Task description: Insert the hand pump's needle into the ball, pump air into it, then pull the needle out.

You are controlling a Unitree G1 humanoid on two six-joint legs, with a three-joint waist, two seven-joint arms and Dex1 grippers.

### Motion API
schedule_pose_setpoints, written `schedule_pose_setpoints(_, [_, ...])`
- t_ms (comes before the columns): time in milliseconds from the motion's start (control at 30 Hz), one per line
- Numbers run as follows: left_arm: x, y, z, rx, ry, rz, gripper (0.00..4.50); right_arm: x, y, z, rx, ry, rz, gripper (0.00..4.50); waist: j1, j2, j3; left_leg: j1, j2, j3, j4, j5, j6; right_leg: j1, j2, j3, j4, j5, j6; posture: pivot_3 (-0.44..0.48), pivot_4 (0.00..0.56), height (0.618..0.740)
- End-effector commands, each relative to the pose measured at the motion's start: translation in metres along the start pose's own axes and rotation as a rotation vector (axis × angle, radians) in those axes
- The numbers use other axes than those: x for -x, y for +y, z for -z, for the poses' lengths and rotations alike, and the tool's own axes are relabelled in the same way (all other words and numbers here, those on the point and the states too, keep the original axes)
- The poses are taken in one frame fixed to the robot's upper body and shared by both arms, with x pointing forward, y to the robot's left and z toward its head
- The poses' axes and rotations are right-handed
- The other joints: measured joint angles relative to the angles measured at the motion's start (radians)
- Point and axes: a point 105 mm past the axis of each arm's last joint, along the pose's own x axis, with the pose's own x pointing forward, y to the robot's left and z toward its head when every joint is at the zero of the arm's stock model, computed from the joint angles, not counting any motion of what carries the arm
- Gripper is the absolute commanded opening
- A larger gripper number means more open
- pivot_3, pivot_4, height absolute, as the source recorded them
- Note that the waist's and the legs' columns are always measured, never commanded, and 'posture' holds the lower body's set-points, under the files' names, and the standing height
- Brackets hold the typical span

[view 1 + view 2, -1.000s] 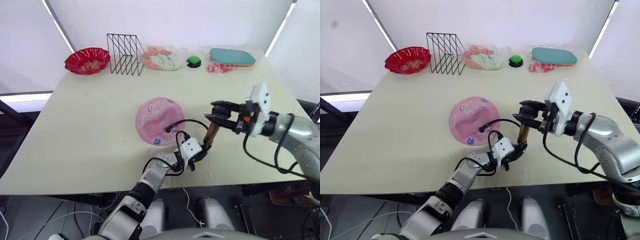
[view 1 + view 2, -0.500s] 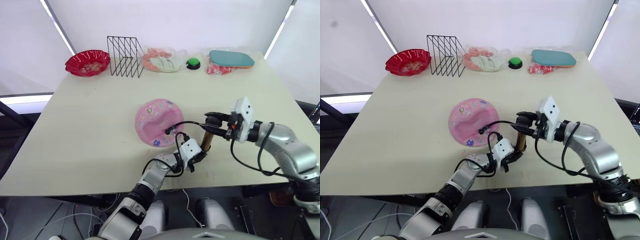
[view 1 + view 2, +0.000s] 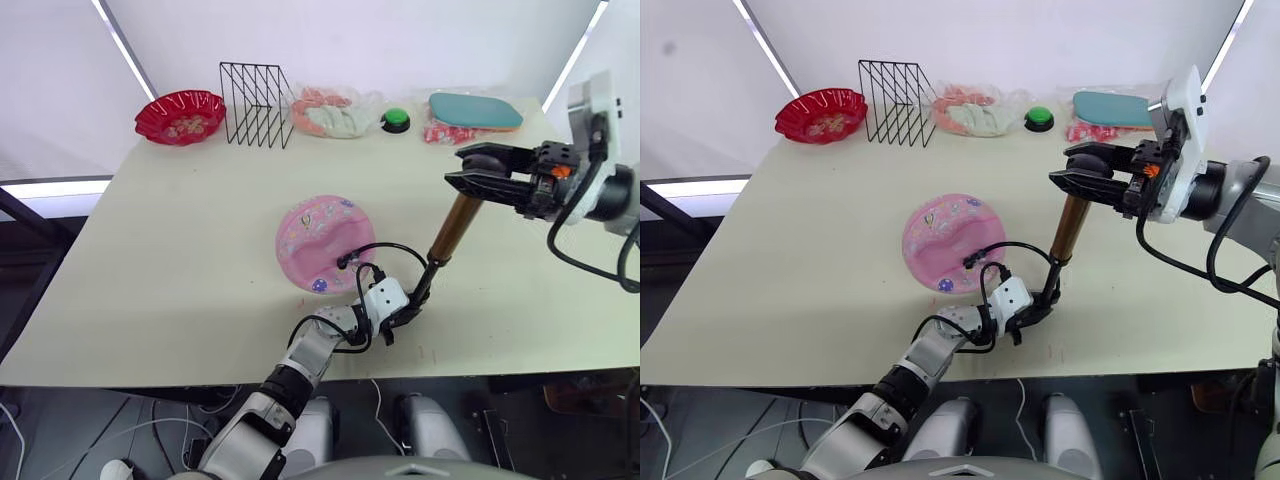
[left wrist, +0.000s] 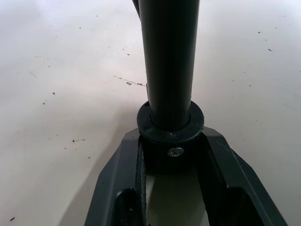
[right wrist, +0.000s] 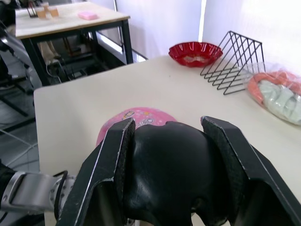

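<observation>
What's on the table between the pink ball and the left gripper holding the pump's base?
Just the thin black hose, looping from the ball over bare table to the hand pump base, which the left gripper clamps. The left eye view shows it.

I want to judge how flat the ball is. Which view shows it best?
The left eye view: the whole ball with its dented top. The right eye view shows it equally. The right wrist view catches just its far edge behind the pump's handle.

1. Both arms are silver-grey metal with black joints.
2. Loose black cables loop along each forearm.
3. A white box sits on each wrist.
4. The right gripper (image 3: 1072, 181) has matte black fingers (image 5: 104, 176).
5. An orange spot marks the right wrist.
</observation>
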Motion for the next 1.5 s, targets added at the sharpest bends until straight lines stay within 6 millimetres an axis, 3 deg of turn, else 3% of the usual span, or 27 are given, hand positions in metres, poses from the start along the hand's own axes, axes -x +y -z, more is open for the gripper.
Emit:
schedule_pose_setpoints(33, [0.005, -0.014, 0.039, 0.068, 0.133, 0.028, 0.95, -0.007, 0.004, 0.015, 0.021, 0.029, 0.012, 1.76, 0.000, -0.001, -0.001, 0.000, 0.000, 0.000, 0.000, 0.000, 0.000, 0.000, 0.000, 0.000, 0.000, 0.000, 0.000, 0.000, 0.150, 0.740])
schedule_pose_setpoints(333, [0.007, -0.015, 0.039, 0.065, 0.132, 0.027, 0.95, -0.026, 0.014, 0.101, -0.063, 0.104, -0.021, 1.76, -0.007, -0.005, -0.006, 0.008, 0.001, 0.001, 0.000, 0.000, 0.000, 0.006, 0.000, 0.000, 0.000, 0.000, 0.001, 0.000, 0.150, 0.740])
schedule_pose_setpoints(467, [0.007, -0.016, 0.038, 0.064, 0.133, 0.026, 0.95, -0.038, 0.021, 0.152, -0.121, 0.145, -0.061, 1.76, -0.010, -0.005, -0.007, 0.015, 0.002, 0.002, -0.002, 0.000, 0.000, 0.010, 0.001, 0.000, 0.000, 0.000, 0.001, 0.000, 0.150, 0.740])
schedule_pose_setpoints(600, [0.006, -0.015, 0.037, 0.062, 0.133, 0.021, 0.95, -0.042, 0.029, 0.174, -0.129, 0.170, -0.112, 1.76, -0.012, -0.003, -0.009, 0.016, 0.003, 0.002, -0.002, 0.000, 0.000, 0.011, 0.002, 0.000, 0.000, 0.000, 0.001, 0.000, 0.150, 0.740])
schedule_pose_setpoints(667, [0.006, -0.015, 0.036, 0.064, 0.133, 0.016, 0.95, -0.046, 0.026, 0.175, -0.124, 0.161, -0.102, 1.76, -0.013, -0.002, -0.010, 0.016, 0.003, 0.002, -0.002, 0.000, 0.000, 0.012, 0.002, 0.000, 0.000, 0.000, 0.001, 0.000, 0.150, 0.740])
schedule_pose_setpoints(767, [0.006, -0.015, 0.036, 0.065, 0.134, 0.015, 0.95, -0.045, 0.022, 0.161, -0.070, 0.134, -0.108, 1.76, -0.013, -0.004, -0.011, 0.017, 0.003, 0.001, -0.002, 0.000, 0.000, 0.012, 0.003, 0.000, 0.000, 0.000, 0.001, 0.000, 0.150, 0.740])
schedule_pose_setpoints(1100, [0.009, -0.010, 0.041, 0.065, 0.147, 0.016, 0.95, -0.018, 0.014, 0.036, 0.036, -0.032, -0.080, 1.76, -0.004, 0.003, -0.003, 0.006, 0.001, 0.000, -0.002, 0.000, 0.000, 0.004, 0.001, 0.000, 0.000, 0.000, 0.000, 0.000, 0.150, 0.740])
schedule_pose_setpoints(1267, [0.009, -0.010, 0.042, 0.068, 0.146, 0.020, 0.95, 0.001, 0.012, -0.004, 0.056, -0.034, -0.070, 1.76, -0.001, 0.002, -0.002, 0.001, 0.000, -0.002, -0.001, 0.000, 0.000, 0.001, 0.000, -0.001, 0.000, 0.000, 0.000, 0.000, 0.150, 0.740])
schedule_pose_setpoints(1400, [0.008, -0.012, 0.043, 0.067, 0.146, 0.027, 0.95, 0.008, 0.008, -0.021, 0.050, -0.032, -0.048, 1.76, 0.001, 0.002, -0.002, -0.003, -0.001, -0.001, 0.000, 0.000, 0.000, -0.002, -0.001, -0.001, 0.000, 0.000, 0.000, 0.000, 0.150, 0.740])
schedule_pose_setpoints(1500, [0.008, -0.013, 0.042, 0.065, 0.144, 0.031, 0.95, 0.005, 0.005, -0.019, 0.021, -0.017, -0.035, 1.76, 0.001, 0.002, -0.002, -0.003, -0.001, -0.001, 0.000, 0.000, 0.000, -0.002, -0.001, -0.001, 0.000, 0.000, 0.000, 0.000, 0.150, 0.740])
